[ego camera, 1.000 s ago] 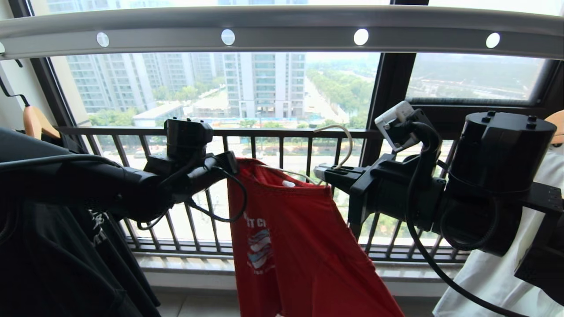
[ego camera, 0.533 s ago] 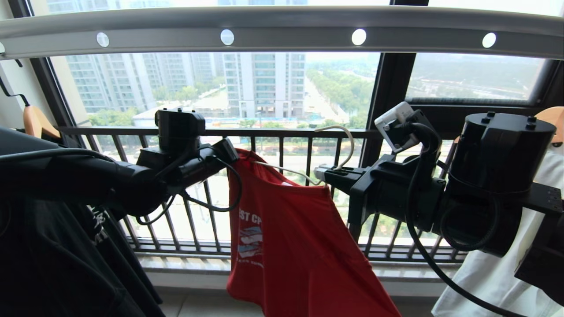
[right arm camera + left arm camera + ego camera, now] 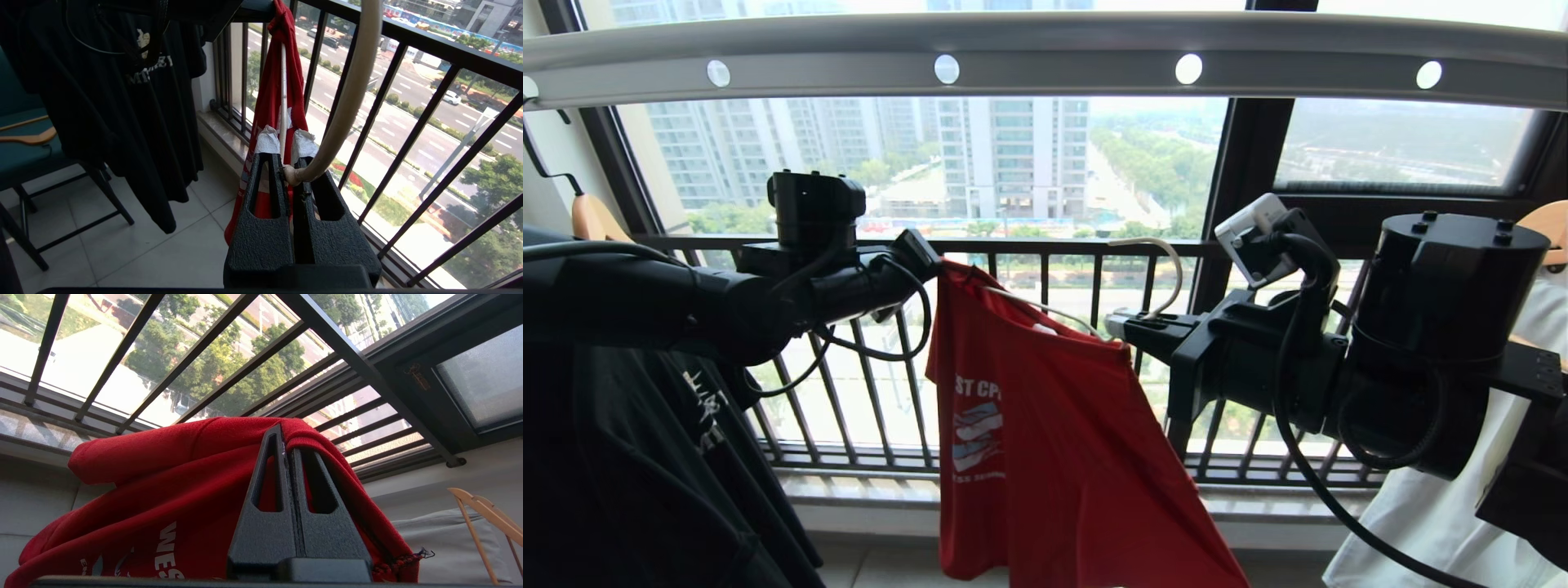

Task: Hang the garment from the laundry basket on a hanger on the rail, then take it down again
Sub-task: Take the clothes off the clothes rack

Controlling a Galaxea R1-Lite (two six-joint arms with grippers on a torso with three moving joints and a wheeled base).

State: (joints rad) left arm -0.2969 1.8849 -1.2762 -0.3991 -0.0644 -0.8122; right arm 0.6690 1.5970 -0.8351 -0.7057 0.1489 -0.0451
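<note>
From the head camera: my left gripper is pinching the red garment at its left shoulder, jaws together on the cloth, holding that edge up and out so the neck is staying spread. My right gripper is clamping the pale hanger at the base of its hook, keeping the wire level while the shirt is hanging between my two arms, below the grey rail and in front of the window railing. The hook is not on the rail yet, as I judge it.

Left wrist camera: my fingers are pressing together on a red fold, and white lettering is showing below.

Right wrist camera: the hook is curving up out of my closed fingers, the hanger's thin arm is running into the shirt's collar, and a black T-shirt is hanging to the left.

The laundry basket is showing in none of these views, so I cannot say what it is holding.
</note>
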